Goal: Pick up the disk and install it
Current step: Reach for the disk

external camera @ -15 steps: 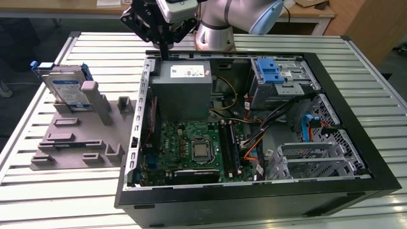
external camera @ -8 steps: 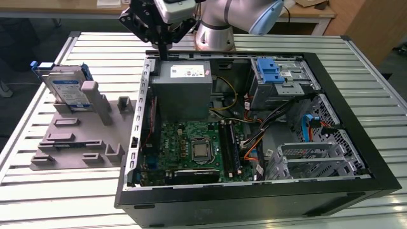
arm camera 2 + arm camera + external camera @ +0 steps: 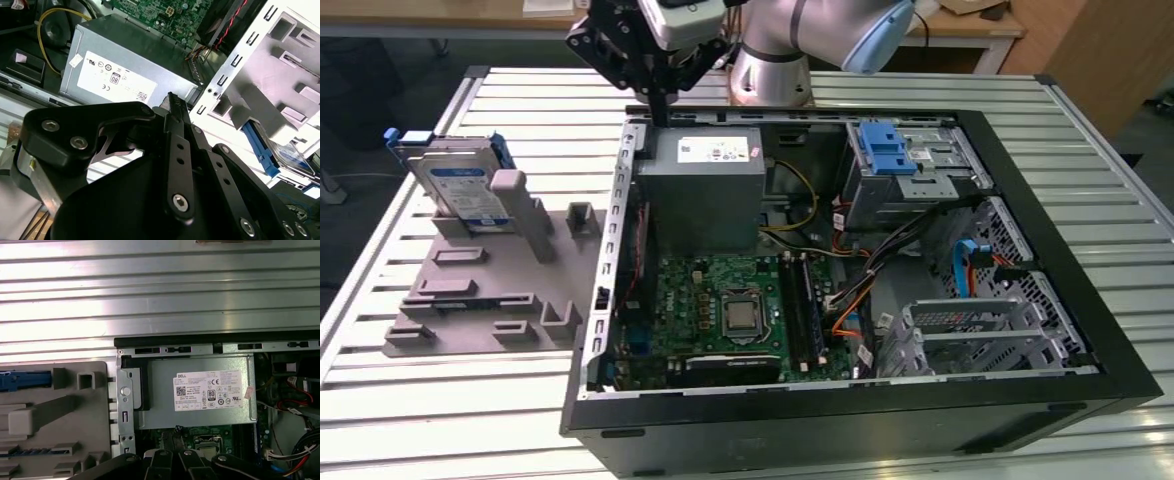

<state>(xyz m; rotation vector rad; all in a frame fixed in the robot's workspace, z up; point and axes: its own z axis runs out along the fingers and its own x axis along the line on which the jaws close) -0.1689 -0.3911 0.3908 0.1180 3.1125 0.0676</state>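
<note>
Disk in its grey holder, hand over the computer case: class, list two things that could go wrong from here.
1. The hand hangs close above the case wall and power supply; a low sideways move could strike them.
2. The disk stands upright in the grey holder; an off-centre grip might tip or jam it.

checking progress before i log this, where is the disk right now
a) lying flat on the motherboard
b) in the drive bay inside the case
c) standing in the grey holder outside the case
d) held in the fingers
C: the disk stands upright in the grey holder at the exterior view's left, outside the computer case, while the gripper hangs empty over the case's far edge.
</note>
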